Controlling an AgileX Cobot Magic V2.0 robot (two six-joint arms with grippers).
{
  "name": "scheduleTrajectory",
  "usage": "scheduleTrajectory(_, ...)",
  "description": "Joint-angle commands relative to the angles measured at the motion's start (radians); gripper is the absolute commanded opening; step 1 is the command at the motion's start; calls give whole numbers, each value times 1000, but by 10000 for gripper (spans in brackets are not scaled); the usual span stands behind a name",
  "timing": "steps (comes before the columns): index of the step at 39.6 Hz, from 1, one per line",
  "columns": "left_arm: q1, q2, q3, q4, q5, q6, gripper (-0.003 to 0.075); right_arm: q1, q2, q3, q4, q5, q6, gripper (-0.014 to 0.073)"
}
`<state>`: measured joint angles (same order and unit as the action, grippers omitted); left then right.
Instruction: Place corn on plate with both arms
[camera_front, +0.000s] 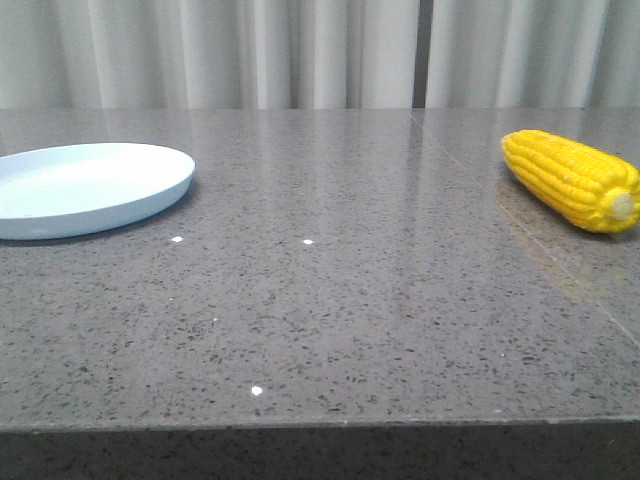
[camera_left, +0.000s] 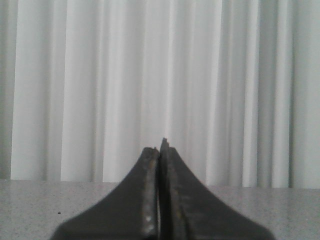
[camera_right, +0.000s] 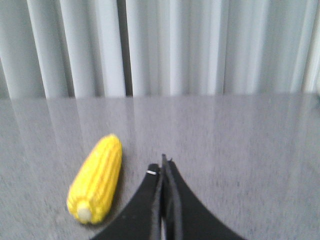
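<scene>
The yellow corn (camera_front: 572, 180) lies on the grey table at the far right, its pale stub end toward me. The pale blue plate (camera_front: 150, 190) sits at the far left, with nothing on it. Neither gripper shows in the front view. In the right wrist view my right gripper (camera_right: 163, 162) is shut and empty above the table, with the corn (camera_right: 97, 177) lying beside it, apart from the fingers. In the left wrist view my left gripper (camera_left: 161, 147) is shut and empty, facing the curtain; corn and plate are out of that view.
A speckled grey stone table (camera_front: 340, 300) spans the front view, its front edge near the bottom. A white pleated curtain (camera_front: 300, 50) hangs behind the table.
</scene>
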<state>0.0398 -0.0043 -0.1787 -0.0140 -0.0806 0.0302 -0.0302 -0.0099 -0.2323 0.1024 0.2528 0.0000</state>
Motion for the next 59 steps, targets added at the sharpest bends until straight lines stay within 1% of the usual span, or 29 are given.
scheduleTrajectory(1,1,47,-131,-9,89,-11,-20,-5,45,-129,2,28,-15,-67)
scheduleTrajectory(4,1,114,-212,-9,206,-11,-20,-5,104,-206,9,89,-15,-64)
scheduleTrajectory(7,1,189,-273,-9,292,-11,-20,-5,183,-275,26,154,-15,-60)
scheduleTrajectory(10,1,257,-314,-7,340,-11,-20,-5,248,-328,27,182,-15,-60)
scheduleTrajectory(14,1,313,-340,-7,337,-11,-20,-5,297,-345,27,164,-15,-60)
scheduleTrajectory(21,1,320,-343,-7,318,-11,-20,-5,302,-345,24,137,-15,-53)
scheduleTrajectory(24,1,320,-343,-7,318,-11,12,-5,302,-345,17,132,-15,3)
scheduleTrajectory(25,1,320,-343,-7,318,-11,33,-5,302,-345,17,132,-15,38)
scheduleTrajectory(26,1,320,-343,-7,318,-11,71,-5,302,-345,17,132,-15,70)
scheduleTrajectory(27,1,320,-343,-7,318,-11,134,-5,302,-345,17,132,-15,133)
scheduleTrajectory(29,1,320,-343,-7,318,-11,232,-5,302,-345,17,132,-15,233)
scheduleTrajectory(31,1,320,-343,-7,318,-11,368,-5,302,-345,17,132,-15,340)
scheduleTrajectory(32,1,320,-343,-7,314,-11,464,-5,302,-345,17,132,-15,385)
scheduleTrajectory(33,1,320,-343,-7,311,-11,516,-5,302,-345,17,131,-15,454)
scheduleTrajectory(34,1,320,-343,-7,309,-11,574,-5,302,-345,17,131,-15,491)
scheduleTrajectory(36,1,320,-343,-7,307,-11,648,-5,302,-345,17,131,-15,559)
scheduleTrajectory(37,1,320,-343,-7,307,-11,664,-5,302,-345,17,131,-15,589)
scheduleTrajectory(39,1,320,-343,-7,307,-11,662,-5,302,-344,17,131,-15,606)
scheduleTrajectory(43,1,320,-343,-7,297,-11,645,-5,302,-343,17,133,-15,601)
scheduleTrajectory(48,1,320,-343,-7,247,-11,618,-5,302,-343,17,133,-15,601)
scheduleTrajectory(52,1,323,-343,-7,220,-11,617,-5,302,-343,17,133,-15,601)
scheduleTrajectory(56,1,357,-343,-7,223,-11,617,-5,302,-343,17,133,-15,601)
scheduleTrajectory(59,1,419,-360,-7,237,-11,617,-5,302,-343,17,133,-15,601)
